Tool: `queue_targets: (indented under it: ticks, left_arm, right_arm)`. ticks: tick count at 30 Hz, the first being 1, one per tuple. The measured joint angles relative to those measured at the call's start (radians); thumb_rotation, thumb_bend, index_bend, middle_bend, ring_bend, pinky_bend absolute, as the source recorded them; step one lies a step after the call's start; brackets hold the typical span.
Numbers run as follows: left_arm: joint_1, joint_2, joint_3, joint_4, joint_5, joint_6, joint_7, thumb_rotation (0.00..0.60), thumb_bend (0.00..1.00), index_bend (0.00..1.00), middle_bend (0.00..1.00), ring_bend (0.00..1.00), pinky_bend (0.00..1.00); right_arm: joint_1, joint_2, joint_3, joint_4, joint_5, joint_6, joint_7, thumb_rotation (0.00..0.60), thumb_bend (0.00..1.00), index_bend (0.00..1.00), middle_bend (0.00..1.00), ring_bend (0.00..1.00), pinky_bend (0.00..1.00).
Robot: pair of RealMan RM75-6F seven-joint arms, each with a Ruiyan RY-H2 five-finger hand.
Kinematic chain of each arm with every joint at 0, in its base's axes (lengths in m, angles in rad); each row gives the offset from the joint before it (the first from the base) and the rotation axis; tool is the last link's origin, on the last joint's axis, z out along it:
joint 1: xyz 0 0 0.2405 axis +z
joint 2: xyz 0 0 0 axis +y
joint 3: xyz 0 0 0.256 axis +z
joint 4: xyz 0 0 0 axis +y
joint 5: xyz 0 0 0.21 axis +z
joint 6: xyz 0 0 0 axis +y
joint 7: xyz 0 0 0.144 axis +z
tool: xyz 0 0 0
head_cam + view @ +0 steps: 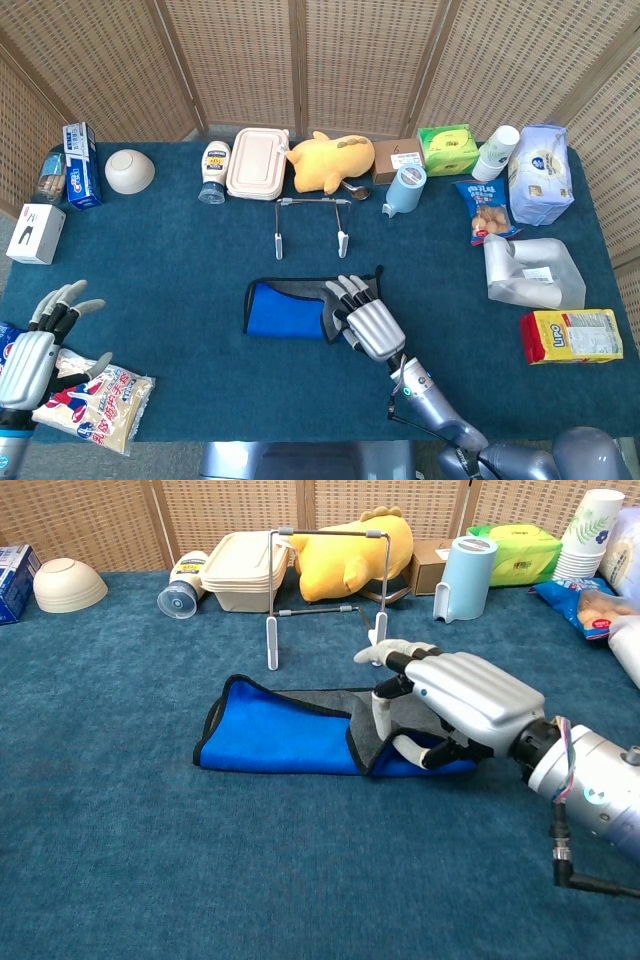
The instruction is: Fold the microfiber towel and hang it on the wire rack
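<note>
Nearest the robot, the left hand hovers over a snack packet at the desk's near left corner, its fingers spread apart and holding nothing. The right hand rests palm-down on the right end of the blue towel, where a grey flap is turned over; its fingers reach forward and its thumb curls against the flap's edge, though whether it pinches the cloth cannot be told. Just beyond those fingers stands the wire rack, apart from the towel, with a yellow plush toy behind it.
</note>
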Motion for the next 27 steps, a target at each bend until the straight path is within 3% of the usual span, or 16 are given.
queue_targets:
  ticks: [9,27]
  left_arm:
    - [0.005,0.0,-0.003,-0.006,-0.002,0.003,0.002,0.6,0.34,0.21,0.05,0.0,0.0]
    - [0.011,-0.005,-0.003,-0.015,-0.002,0.002,0.018,0.6,0.34,0.2,0.05,0.0,0.0]
  right_arm:
    - [0.007,0.01,0.03,-0.031,0.039,-0.021,0.054,0.6,0.44,0.69,0.13,0.0,0.0]
    - [0.05,0.05,0.143,-0.09,0.217,-0.146,0.091,0.6,0.44,0.68,0.13,0.0,0.0]
